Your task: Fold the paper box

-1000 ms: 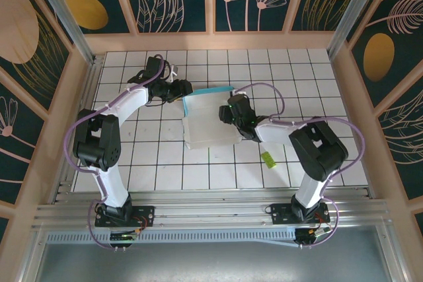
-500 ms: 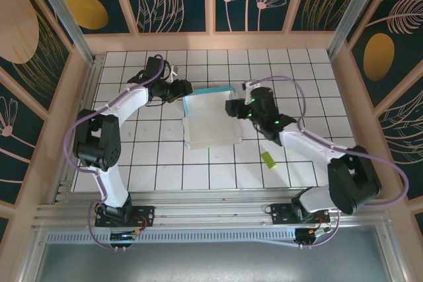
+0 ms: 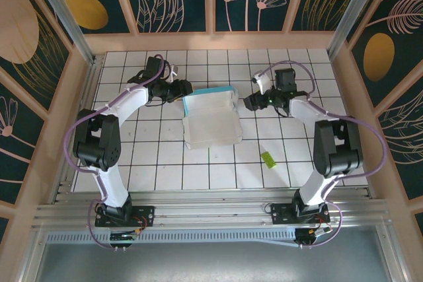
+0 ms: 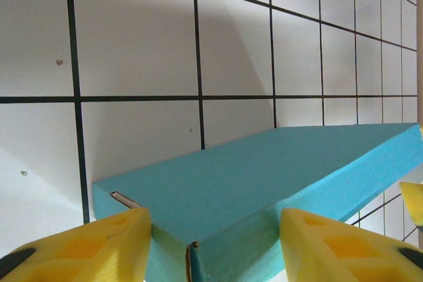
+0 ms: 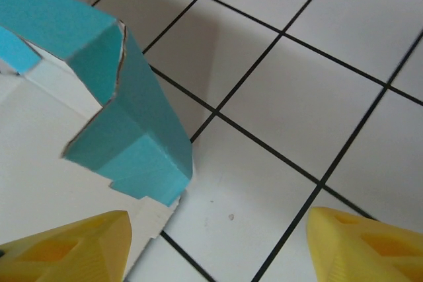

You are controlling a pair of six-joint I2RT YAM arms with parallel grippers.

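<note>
The left gripper [image 3: 184,90] is straddling the paper box [image 3: 210,123] at its far-left corner, grip not clear, and the right gripper [image 3: 253,102] is hovering open at its right.

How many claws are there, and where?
2. The left claw is at the paper box's far-left corner; the right claw is just right of the box, not touching.
</note>
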